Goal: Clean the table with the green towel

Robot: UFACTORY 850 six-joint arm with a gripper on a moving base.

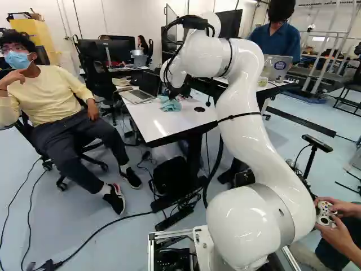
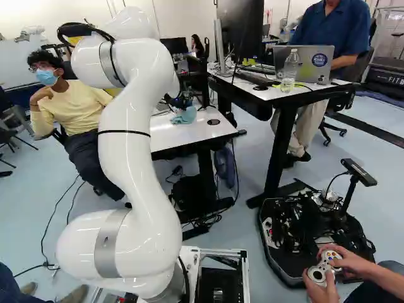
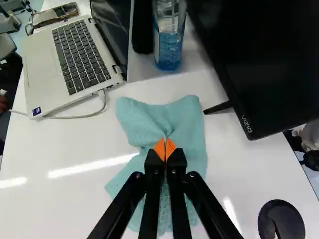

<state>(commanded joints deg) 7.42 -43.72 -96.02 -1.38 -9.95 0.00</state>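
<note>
In the left base view the black gripper (image 1: 176, 94) is low over the white table (image 1: 151, 123), at the green towel (image 1: 170, 105). The wrist view shows the gripper (image 3: 165, 149) with its orange-padded fingertips together, pinching a fold of the light blue-green towel (image 3: 185, 124). Cloth gathers toward the tips and spreads flat on the tabletop (image 3: 60, 204) ahead of, beside and under the fingers. What lies between the pads is mostly hidden.
Ahead of the gripper stand an open laptop (image 3: 75, 62), a bottle of blue liquid (image 3: 168, 45) and a black monitor (image 3: 264, 59). A round black grommet (image 3: 281, 220) sits beside it. A seated person is beside the table; hands hold a controller (image 2: 324, 270) near a black device (image 2: 297, 233).
</note>
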